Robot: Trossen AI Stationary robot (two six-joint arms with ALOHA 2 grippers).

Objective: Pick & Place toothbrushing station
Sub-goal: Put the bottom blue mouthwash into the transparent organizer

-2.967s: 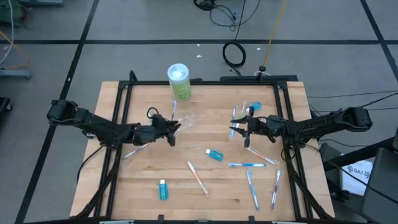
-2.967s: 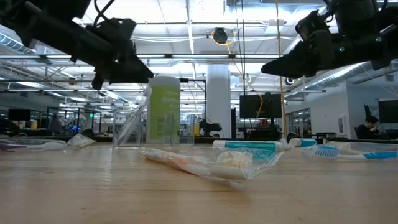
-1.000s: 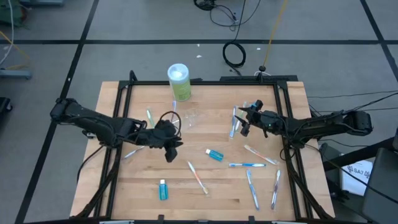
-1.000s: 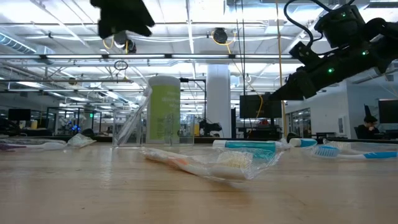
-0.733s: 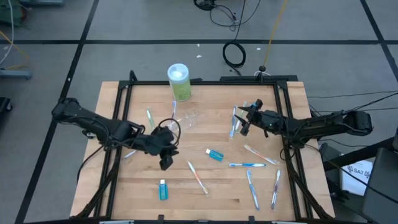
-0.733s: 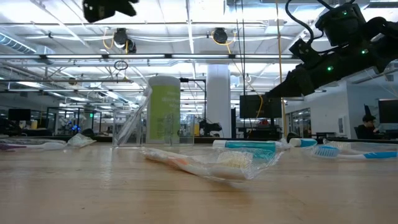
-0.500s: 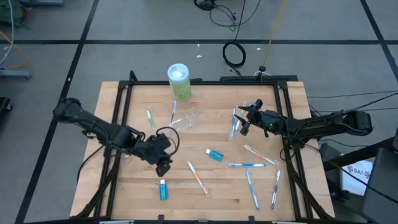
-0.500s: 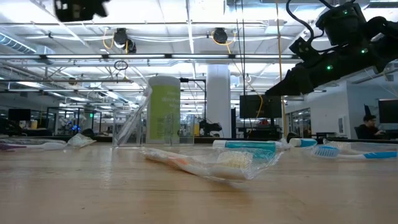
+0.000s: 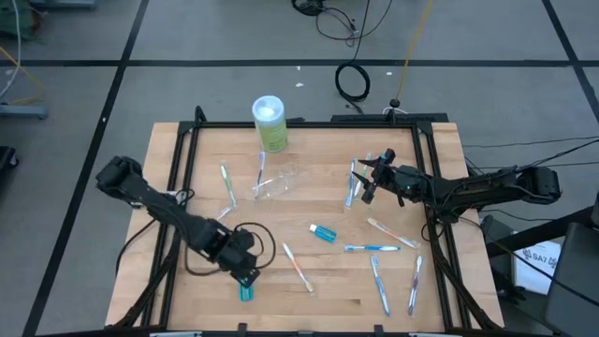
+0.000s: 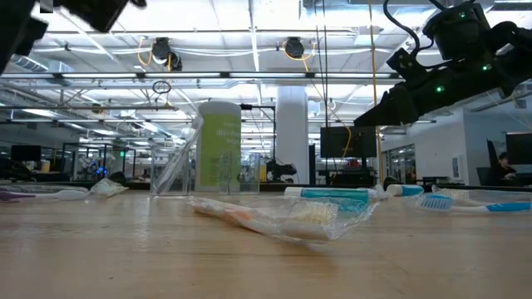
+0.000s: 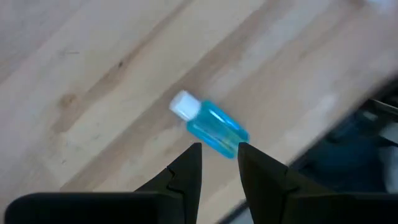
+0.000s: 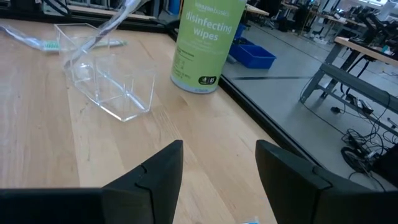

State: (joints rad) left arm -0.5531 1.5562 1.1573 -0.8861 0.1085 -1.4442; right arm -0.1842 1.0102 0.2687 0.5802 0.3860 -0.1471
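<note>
- left gripper (image 9: 247, 278) hangs low at the near left of the wooden table (image 9: 440, 281), right over a small blue tube (image 9: 246, 293).
- right gripper (image 9: 367, 183) sits far right, beside wrapped toothbrushes (image 9: 353, 183).
- green container (image 9: 270, 124) stands at the far edge; clear cup (image 9: 274, 184) lies just near of it.
- second blue tube (image 9: 323, 232) lies mid-table.

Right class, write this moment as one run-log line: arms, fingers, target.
left gripper: above blue tube at near table edge, fingers apart, nothing held | right gripper: waiting, open, facing clear cup | tube: lying flat
</note>
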